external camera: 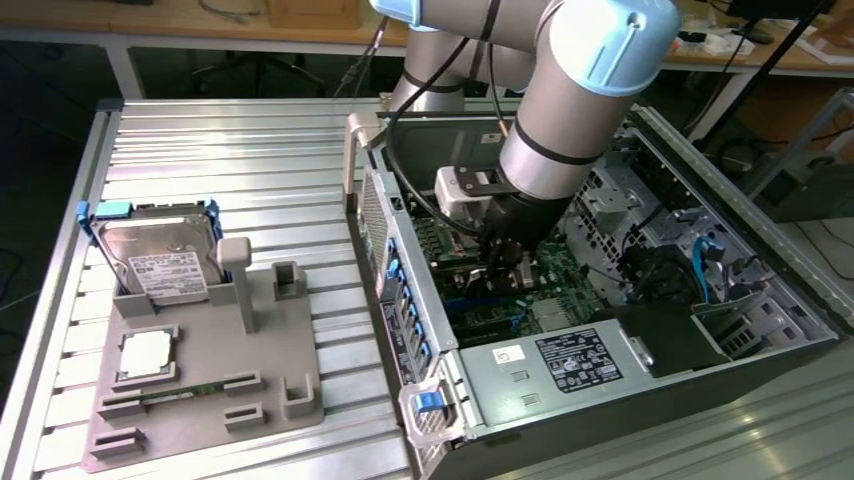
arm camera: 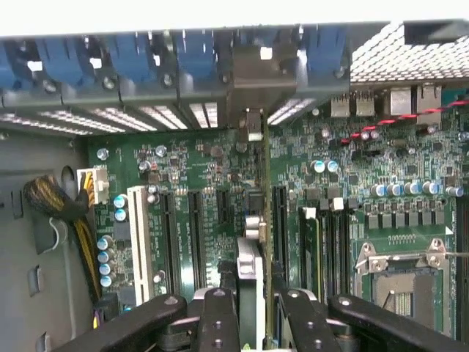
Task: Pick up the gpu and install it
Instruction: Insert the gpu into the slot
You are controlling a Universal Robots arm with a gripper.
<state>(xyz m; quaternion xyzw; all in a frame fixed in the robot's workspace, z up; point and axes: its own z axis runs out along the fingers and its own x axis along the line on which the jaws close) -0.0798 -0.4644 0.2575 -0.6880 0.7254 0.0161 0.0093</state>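
Exterior view: the black hand [external camera: 511,252] reaches down inside the open dark computer case [external camera: 747,372].

Wrist view — the hand [arm camera: 254,308] pinches the slim, edge-on gpu card [arm camera: 267,242], upright just ahead of its fingers [arm camera: 218,319], over the green motherboard [arm camera: 220,213].

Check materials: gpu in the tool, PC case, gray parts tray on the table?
gpu: green circuit board seen edge-on, metal bracket at its end, dull silver. PC case: sheet metal by the look, matte gray, perforated panels. Parts tray: likely plastic, possibly printed; matte gray, blocky molded posts. Tool fingers: black, semi-gloss.
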